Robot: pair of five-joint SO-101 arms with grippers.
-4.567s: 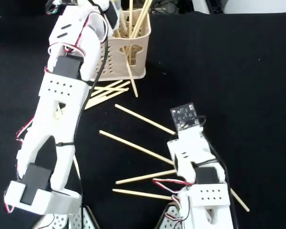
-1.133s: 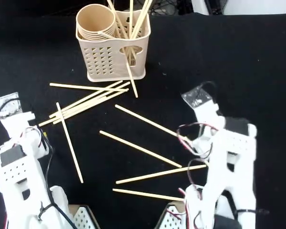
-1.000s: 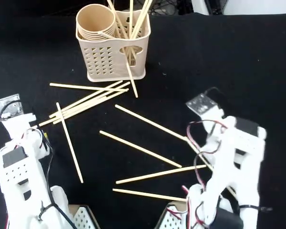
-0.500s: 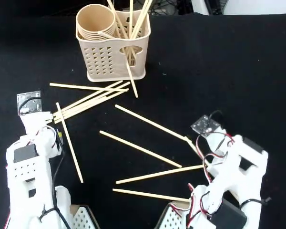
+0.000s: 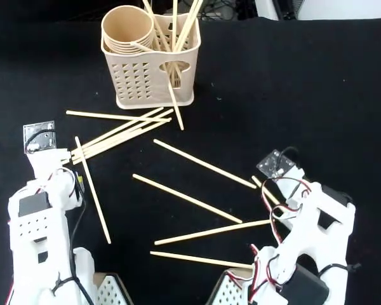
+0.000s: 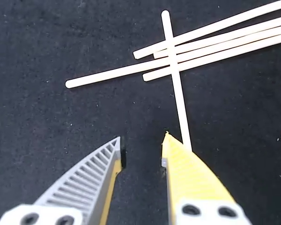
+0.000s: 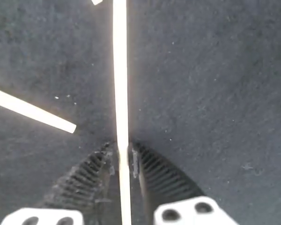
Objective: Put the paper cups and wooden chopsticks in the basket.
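The basket (image 5: 153,79) is standing at the far side of the black table (image 5: 317,95). The paper cups (image 5: 126,28) are already sitting inside it, stacked in one corner. Some tall chopsticks (image 5: 185,25) are leaning in it too. So the cups look done, and the sticks lying on the table are the job that is left.

The right gripper (image 7: 124,146) is sitting low by the table. Its fingers (image 7: 159,178) are squeezing close together on the held chopstick (image 7: 120,70), and the stick is running straight out in front of them. I cannot tell if the stick is off the table yet. Holding it this way should help the arm point the far end into the basket first.

The left gripper (image 6: 142,137) is hanging just over the table. Its fingers (image 6: 187,173) are partly open and nothing is between them. A crossing chopstick (image 6: 174,79) is passing just beside the yellow one, not in the gap. It is lying on top of a bunch of chopsticks (image 6: 215,44), so it is probably the easiest one to take.

More loose chopsticks (image 5: 187,198) are lying spread out between the two arms, well apart from the basket.
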